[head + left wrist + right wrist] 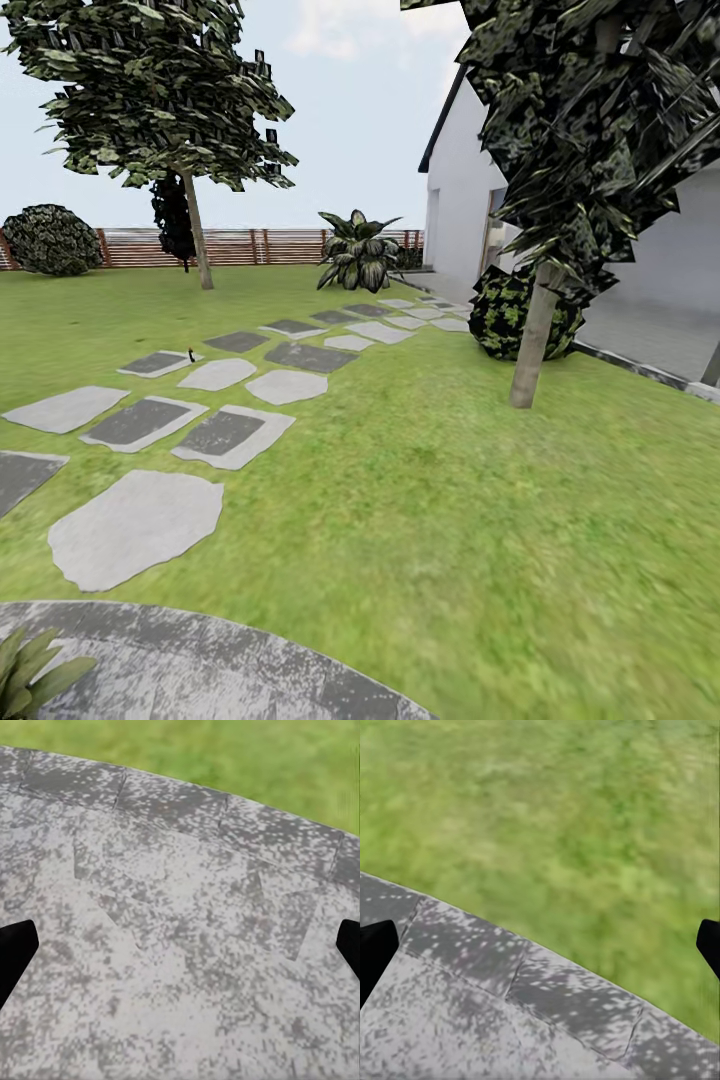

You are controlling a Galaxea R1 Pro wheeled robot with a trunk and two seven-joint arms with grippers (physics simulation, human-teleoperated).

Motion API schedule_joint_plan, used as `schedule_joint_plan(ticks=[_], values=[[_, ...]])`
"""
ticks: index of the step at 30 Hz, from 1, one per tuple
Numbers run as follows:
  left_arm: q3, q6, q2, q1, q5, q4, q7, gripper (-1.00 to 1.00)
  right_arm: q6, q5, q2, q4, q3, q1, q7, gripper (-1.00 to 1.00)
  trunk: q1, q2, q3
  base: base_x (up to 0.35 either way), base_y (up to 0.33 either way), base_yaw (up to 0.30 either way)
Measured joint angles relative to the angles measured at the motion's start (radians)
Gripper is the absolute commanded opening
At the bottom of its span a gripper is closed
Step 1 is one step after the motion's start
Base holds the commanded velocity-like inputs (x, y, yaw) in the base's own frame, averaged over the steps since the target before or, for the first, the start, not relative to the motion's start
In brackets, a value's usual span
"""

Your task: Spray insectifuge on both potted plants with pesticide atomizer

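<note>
where lawn [430, 470] spreads — two trees [180, 120], one atomizer [190, 353]

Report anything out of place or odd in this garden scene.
One small dark upright object stands on a stepping stone far up the path, too small to identify. Otherwise lawn, paving and fence look orderly; nothing spilled or damaged.

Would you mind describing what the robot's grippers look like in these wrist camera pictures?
Little of them shows: the left gripper and the right gripper each appear as two plain black, blunt fingertips at the frame edges. No cables or markings are visible.
</note>
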Motion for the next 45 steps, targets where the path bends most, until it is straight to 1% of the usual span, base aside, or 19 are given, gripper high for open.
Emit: schedule_joint_plan(ticks=[8, 16, 30, 45], values=[[-0.001, 0.0, 0.0, 0.0, 0.0, 0.001, 0.0, 1.0, 0.001, -0.001, 0.007, 0.0, 0.0, 0.0, -0.001, 1.0, 0.031, -0.056, -0.025, 0.0, 0.0, 0.0], [-0.001, 0.0, 0.0, 0.0, 0.001, 0.002, 0.0, 1.0, 0.002, -0.002, 0.001, -0.012, -0.004, -0.001, -0.001, 1.0, 0.061, -0.112, -0.052, 0.0, 0.0, 0.0], [-0.001, 0.0, 0.0, 0.0, 0.002, 0.002, 0.0, 1.0, 0.002, -0.003, 0.002, -0.015, -0.005, -0.001, -0.004, 1.0, 0.115, -0.21, -0.116, 0.0, 0.0, 0.005], [-0.001, 0.0, 0.0, 0.0, 0.002, 0.001, 0.001, 1.0, 0.003, -0.002, 0.002, -0.015, -0.004, -0.001, -0.002, 1.0, 0.173, -0.315, -0.187, 0.0, 0.0, 0.077]])
